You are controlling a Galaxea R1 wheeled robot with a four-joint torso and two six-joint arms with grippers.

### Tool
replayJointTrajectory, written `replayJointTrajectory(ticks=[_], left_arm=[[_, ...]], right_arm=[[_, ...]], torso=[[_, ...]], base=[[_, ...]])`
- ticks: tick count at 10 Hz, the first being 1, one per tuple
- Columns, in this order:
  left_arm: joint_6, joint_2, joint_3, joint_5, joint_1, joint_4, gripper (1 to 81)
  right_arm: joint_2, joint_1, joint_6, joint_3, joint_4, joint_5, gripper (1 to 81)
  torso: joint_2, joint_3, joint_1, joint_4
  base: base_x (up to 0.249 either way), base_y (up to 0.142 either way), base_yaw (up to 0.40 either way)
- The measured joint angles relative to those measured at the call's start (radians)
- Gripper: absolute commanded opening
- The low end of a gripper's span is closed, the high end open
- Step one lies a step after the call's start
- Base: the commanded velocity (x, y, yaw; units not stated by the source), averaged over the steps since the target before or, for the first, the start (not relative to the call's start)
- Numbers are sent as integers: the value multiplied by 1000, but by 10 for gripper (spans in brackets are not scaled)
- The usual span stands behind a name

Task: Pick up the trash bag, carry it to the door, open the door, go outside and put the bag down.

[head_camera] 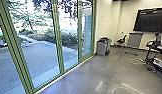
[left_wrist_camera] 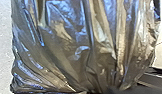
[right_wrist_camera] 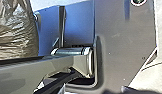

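A glossy grey floor (head_camera: 92, 75) is bordered by green-framed glass panels (head_camera: 42, 55) — a dark, shiny plastic trash bag (left_wrist_camera: 79, 50) is seen near the left wrist; neither gripper's opening nor hold can be told.

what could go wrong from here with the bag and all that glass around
The thin, crinkled trash bag might snag or tear on the robot's own jointed bar, which it appears close to in the right wrist view. Driving too near the green-framed glass wall could scrape a frame. Following that wall toward its far end, the base could also bump the gray bin.
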Motion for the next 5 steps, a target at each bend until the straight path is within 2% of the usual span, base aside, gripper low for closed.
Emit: replayJointTrajectory(ticks=[2,5], left_arm=[[0,0,0,0,-1,0,10],[0,0,-1,-2,-1,0,10]], right_arm=[[0,1,-1,0,0,-1,811],[0,1,-3,-1,-1,-2,811]], torso=[[0,0,0,0],[0,0,0,0]], base=[[0,0,-105],[0,0,0]])
